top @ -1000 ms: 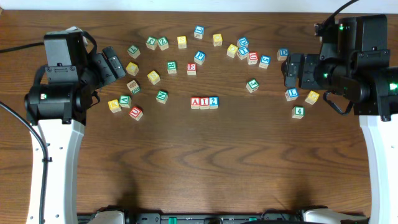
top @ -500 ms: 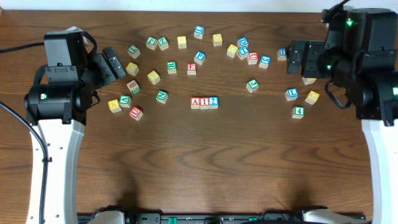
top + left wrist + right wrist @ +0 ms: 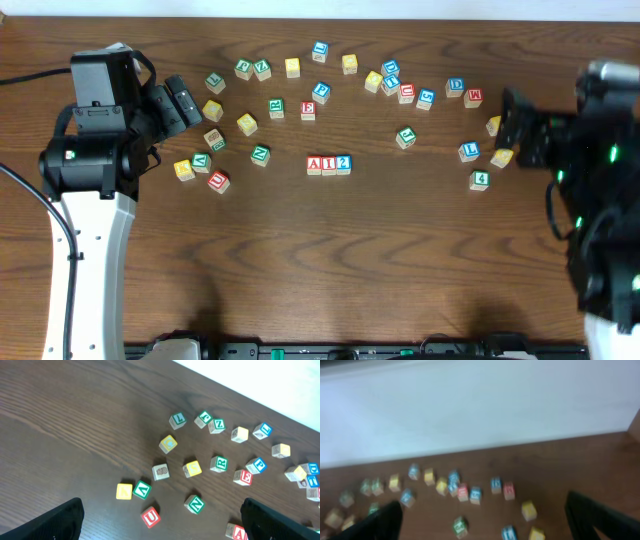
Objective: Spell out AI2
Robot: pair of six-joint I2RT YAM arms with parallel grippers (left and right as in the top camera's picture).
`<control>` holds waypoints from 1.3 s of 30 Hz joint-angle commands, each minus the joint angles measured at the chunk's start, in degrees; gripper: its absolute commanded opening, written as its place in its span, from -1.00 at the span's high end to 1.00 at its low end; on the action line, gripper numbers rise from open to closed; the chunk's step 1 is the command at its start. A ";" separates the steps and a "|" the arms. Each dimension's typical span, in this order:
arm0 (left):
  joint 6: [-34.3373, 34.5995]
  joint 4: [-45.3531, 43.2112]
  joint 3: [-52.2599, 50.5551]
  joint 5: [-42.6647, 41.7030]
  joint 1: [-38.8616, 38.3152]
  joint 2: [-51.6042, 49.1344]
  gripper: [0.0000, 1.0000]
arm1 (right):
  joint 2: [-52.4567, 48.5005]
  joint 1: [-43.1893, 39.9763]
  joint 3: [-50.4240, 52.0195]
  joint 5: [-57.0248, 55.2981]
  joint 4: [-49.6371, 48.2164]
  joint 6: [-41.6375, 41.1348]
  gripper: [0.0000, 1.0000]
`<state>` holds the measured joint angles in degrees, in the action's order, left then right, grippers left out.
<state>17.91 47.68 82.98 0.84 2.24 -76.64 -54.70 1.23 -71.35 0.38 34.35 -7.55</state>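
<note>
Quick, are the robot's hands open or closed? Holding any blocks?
Left gripper: open, holding nothing.
Right gripper: open, holding nothing.

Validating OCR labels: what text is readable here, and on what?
"A I 2": centre block row, overhead.
"4": green number block, overhead.
"U": red block, left wrist.
"R": green letter block, left wrist.
"P": blue block, left wrist.
Everything else: too small or blurred, including the whole right wrist view.
</note>
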 commanded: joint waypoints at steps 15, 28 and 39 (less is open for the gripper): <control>-0.52 0.04 0.79 0.72 0.26 -0.11 -0.97 | 44.13 -3.82 54.60 -0.46 -32.02 1.42 -0.98; -0.50 0.07 0.79 0.72 0.26 -0.11 -0.97 | 52.85 -3.82 68.98 -0.02 -38.93 1.40 -0.98; -0.52 0.07 0.79 0.72 0.26 -0.11 -0.98 | 54.42 -3.80 71.06 1.81 -33.46 1.16 -0.99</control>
<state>17.93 47.62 82.98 0.84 2.26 -76.66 -0.82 -2.20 -0.47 0.67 -1.37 -6.72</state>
